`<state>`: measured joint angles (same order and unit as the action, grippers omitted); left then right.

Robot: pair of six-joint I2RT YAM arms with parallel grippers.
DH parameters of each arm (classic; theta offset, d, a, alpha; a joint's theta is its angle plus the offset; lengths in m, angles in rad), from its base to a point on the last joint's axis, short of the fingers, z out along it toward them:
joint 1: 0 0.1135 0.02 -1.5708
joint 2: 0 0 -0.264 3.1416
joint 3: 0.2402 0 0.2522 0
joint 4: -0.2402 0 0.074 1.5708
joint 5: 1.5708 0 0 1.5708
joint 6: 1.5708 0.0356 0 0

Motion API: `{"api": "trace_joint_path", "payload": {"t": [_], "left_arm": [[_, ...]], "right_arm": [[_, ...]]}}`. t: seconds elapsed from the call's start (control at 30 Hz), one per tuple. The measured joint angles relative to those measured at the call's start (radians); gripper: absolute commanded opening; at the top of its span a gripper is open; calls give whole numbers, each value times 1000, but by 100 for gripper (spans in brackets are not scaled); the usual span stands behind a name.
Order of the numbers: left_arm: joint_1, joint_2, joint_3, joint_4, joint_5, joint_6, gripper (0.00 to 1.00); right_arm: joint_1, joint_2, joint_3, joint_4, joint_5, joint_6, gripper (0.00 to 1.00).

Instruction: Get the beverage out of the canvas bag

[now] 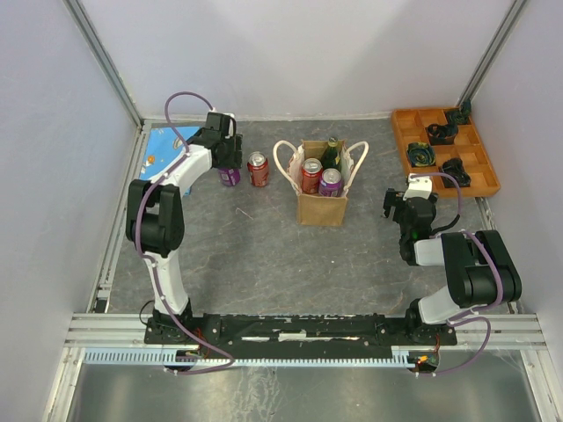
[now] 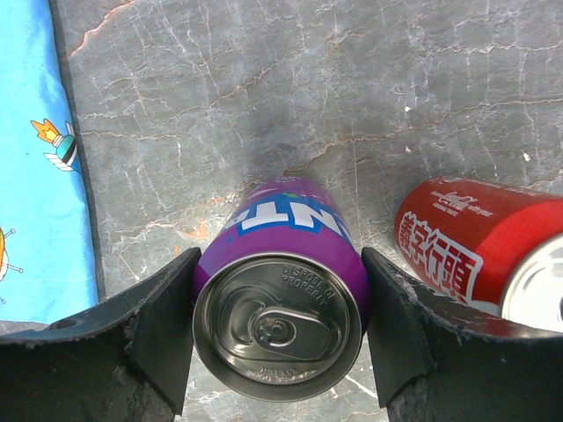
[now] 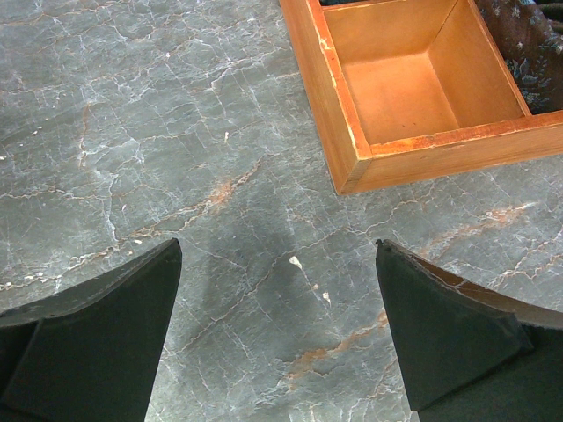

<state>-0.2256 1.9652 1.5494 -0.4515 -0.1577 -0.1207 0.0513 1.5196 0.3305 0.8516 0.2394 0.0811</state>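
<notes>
1. My left claw point(image 2: 280, 257) is closed on the purple aluminium drink can point(image 2: 280, 325), with one black finger point(image 2: 163, 330) against each side. The gap is only as wide as the can itself.
2. The purple can is upright and looks to be standing on the grey marbled table point(image 2: 352, 105). Its base is visible in the top view, resting on the table.
3. I read this as the set-down end of a removal, with one beverage out of the bag and waiting to be let go. The next move calls for a modest opening and a straight lift. Spreading wide risks nudging the neighbour.
4. That neighbour is a red printed drink can point(image 2: 475, 255), upright just beside the right-hand finger and apart from the purple can. On the other side lies a light-blue cartoon-printed sheet point(image 2: 40, 176).
5. The small tan canvas bag with white rope handles point(image 1: 321, 209) stands upright mid-table, well apart from the left claw. It holds a second red can point(image 1: 311, 174), a second purple can point(image 1: 331, 182) and a dark green bottle point(image 1: 331, 154), so I judge there is more to take out.
6. My right claw point(image 3: 278, 251) is spread wide and holds nothing. It hangs over bare table near a corner of the orange wooden compartment tray point(image 3: 422, 163).
</notes>
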Motion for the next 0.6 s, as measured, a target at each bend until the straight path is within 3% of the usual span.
{"api": "trace_joint_path", "payload": {"t": [0.13,0.2,0.23,0.27,0.6], "left_arm": [[0,39,52,-42,-10,0,60],[0,42,66,-67,-21,0,77],[0,43,70,-80,-24,0,93],[0,42,74,-90,-26,0,100],[0,34,116,-97,-49,-3,99]], "right_arm": [[0,0,0,0,0,0,99],[0,0,0,0,0,0,99],[0,0,0,0,0,0,99],[0,0,0,0,0,0,99],[0,0,0,0,0,0,99]]}}
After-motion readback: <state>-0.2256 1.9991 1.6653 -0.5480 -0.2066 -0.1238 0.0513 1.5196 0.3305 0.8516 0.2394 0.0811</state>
